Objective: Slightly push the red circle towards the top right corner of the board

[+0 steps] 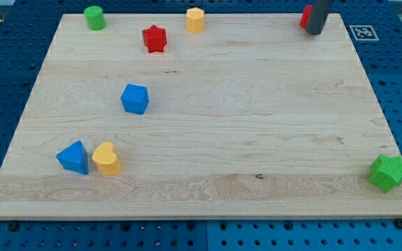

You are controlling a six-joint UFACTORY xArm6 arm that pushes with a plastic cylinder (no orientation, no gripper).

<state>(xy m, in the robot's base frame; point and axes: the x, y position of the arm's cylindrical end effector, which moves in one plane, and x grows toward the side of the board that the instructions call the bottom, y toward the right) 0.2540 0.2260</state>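
Note:
The red circle (pixel 304 17) sits near the board's top right corner, mostly hidden behind my rod; only its left edge shows. My tip (pixel 315 32) rests on the board right against the red circle, on its right and lower side. The wooden board (pixel 208 160) fills most of the view.
A red star (pixel 155 38), a yellow hexagon (pixel 195 19) and a green circle (pixel 94 17) lie along the top. A blue cube (pixel 135 98) is left of centre. A blue triangle (pixel 73 157) and a yellow heart (pixel 107 157) are at bottom left. A green star (pixel 388 173) is at bottom right.

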